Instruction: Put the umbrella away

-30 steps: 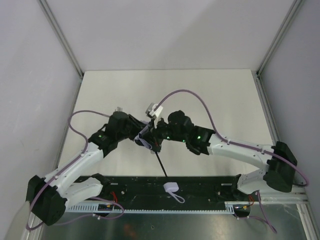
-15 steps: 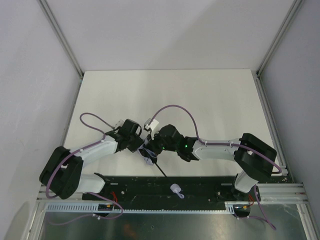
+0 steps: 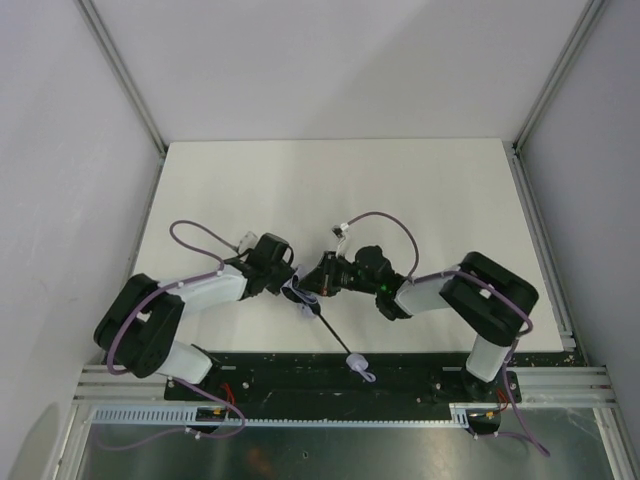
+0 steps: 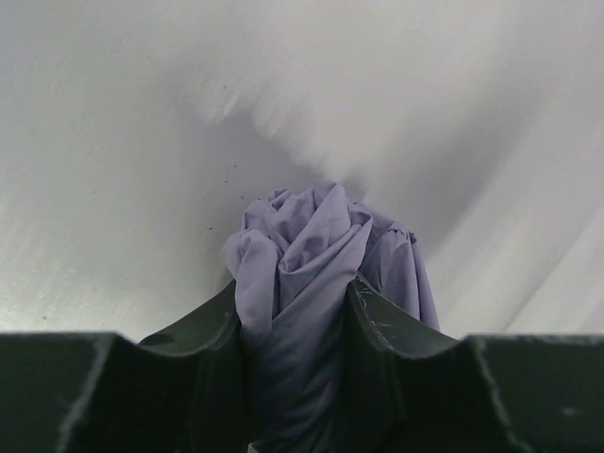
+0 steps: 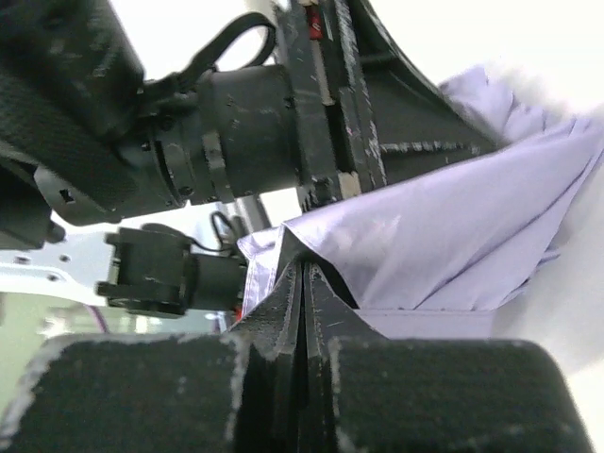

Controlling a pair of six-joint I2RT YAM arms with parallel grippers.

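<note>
Top external view: a compact folding umbrella (image 3: 298,295) with pale lavender-grey fabric, a thin black shaft (image 3: 330,332) and a small lavender handle (image 3: 358,364) sits low in the centre of the frame. Its bunched canopy is above the white table, a short way back from the near edge. The shaft slants down and to the right, and the handle is over the black base rail (image 3: 270,375) at the bottom. Both arms bend inward and meet at the canopy, the left gripper (image 3: 288,288) from the left and the right gripper (image 3: 314,288) from the right.

In the left wrist view, the left gripper (image 4: 294,302) stands partly open, its two dark fingers (image 4: 203,326) clamped on either side of the twisted fabric bundle, which rises above them at mid-frame.

In the right wrist view, the right gripper (image 5: 304,278) has its jaws pressed fully together, and a thin fold of the fabric seems pinched at the tips. The rest of the canopy spreads toward the upper right, with the left arm's black wrist filling the upper left.
</note>
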